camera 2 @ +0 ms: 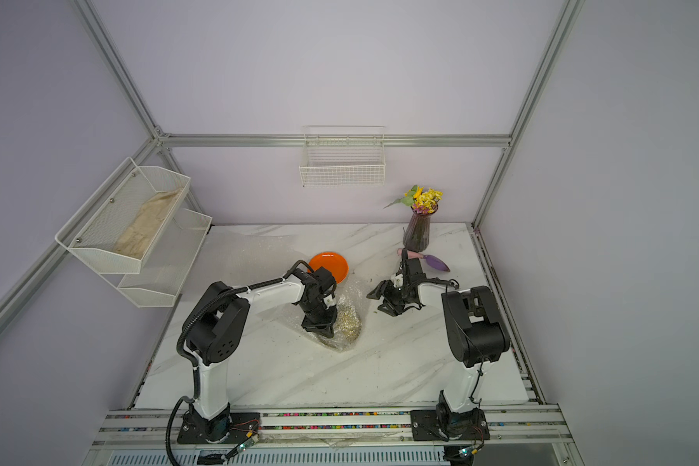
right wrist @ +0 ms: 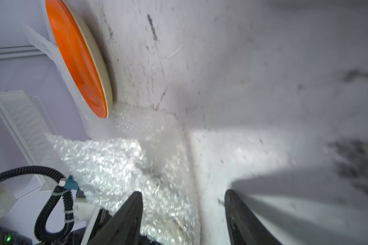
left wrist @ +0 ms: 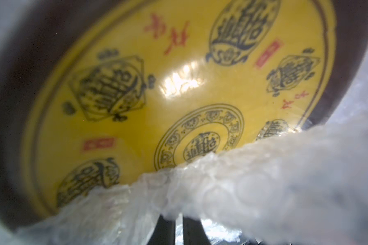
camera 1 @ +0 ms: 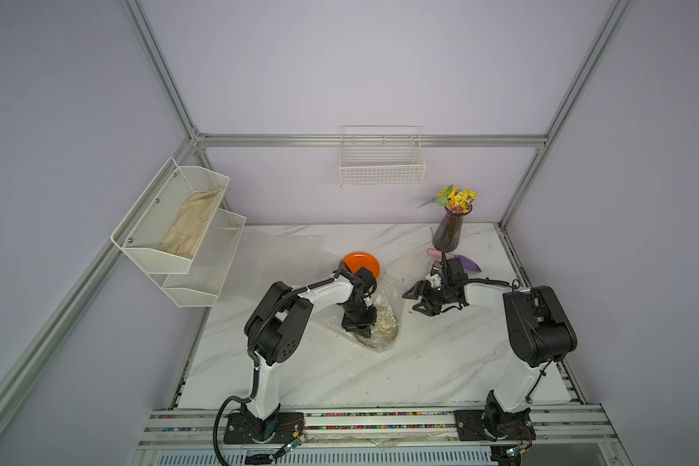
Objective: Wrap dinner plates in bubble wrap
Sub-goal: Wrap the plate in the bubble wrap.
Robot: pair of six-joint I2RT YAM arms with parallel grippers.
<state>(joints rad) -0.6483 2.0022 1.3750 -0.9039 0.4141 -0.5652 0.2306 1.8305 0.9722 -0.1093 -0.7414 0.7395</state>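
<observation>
The yellow patterned dinner plate [left wrist: 157,84] lies at the table's middle, partly covered by crinkled bubble wrap [left wrist: 263,180]; in both top views it shows dimly through the wrap [camera 1: 386,322] [camera 2: 350,322]. My left gripper [left wrist: 179,224] [camera 1: 358,329] points down at the plate's near-left edge, shut on a bunched fold of the bubble wrap. The orange plate [camera 1: 362,264] [right wrist: 77,61] sits behind it on the edge of the same clear sheet [camera 1: 275,250]. My right gripper [camera 1: 416,300] [right wrist: 183,192] hovers open just right of the wrap's edge [right wrist: 115,165], nothing between its fingers.
A purple vase of yellow flowers [camera 1: 448,230] stands at the back right, with a pink and purple tool [camera 1: 457,258] lying in front of it. A white rack holding a beige cloth [camera 1: 178,230] hangs on the left wall. A wire basket [camera 1: 381,165] hangs on the back wall.
</observation>
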